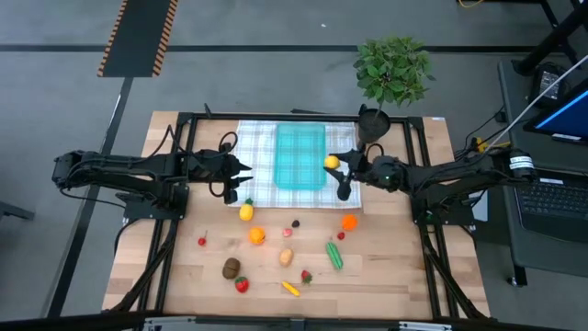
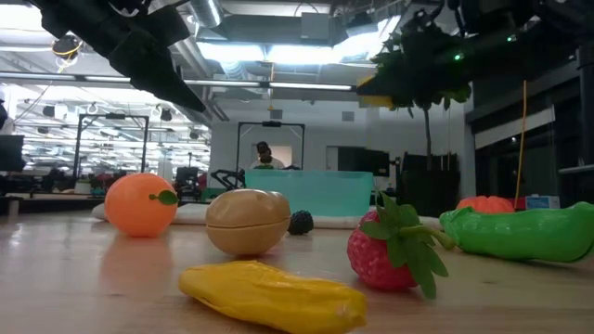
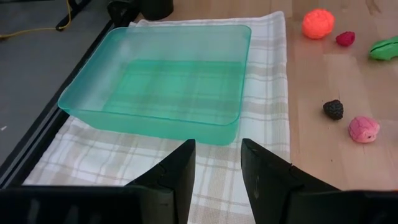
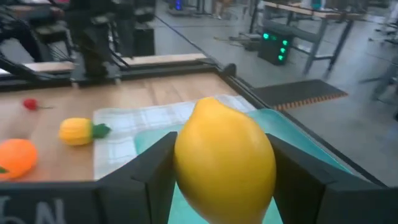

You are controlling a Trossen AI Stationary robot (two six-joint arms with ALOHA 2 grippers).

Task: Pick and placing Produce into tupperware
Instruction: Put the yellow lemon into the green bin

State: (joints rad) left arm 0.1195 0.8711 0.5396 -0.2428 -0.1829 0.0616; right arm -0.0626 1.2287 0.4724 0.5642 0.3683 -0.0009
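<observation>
The teal tupperware [image 1: 300,156] [image 3: 168,87] stands on a checked cloth [image 1: 258,152] at the table's far middle. My right gripper [image 1: 336,165] [image 4: 224,152] hangs over the tupperware's right rim, shut on a yellow lemon [image 1: 332,162]. My left gripper [image 1: 246,173] [image 3: 217,149] hovers open above the cloth, left of the tupperware, with nothing between its fingers. The other produce lies on the bare wood nearer the front: a small pineapple [image 1: 246,212], two oranges [image 1: 257,235] [image 1: 349,222], a green cucumber [image 1: 334,255], a kiwi [image 1: 231,268], a strawberry [image 1: 242,284] and several small pieces. My right gripper pinches the lemon between its two fingers, one on each of its sides [image 4: 186,158]. The fingers come nearly level from the table's right side. The lemon is lifted clear, above the right edge of the tupperware.
A leafy potted plant [image 1: 393,69] stands at the far right corner, close behind my right gripper. Black frame rails [image 1: 175,184] run along both sides of the table. The low view shows a yellow piece [image 2: 278,295] and a potato [image 2: 247,221] near the front edge.
</observation>
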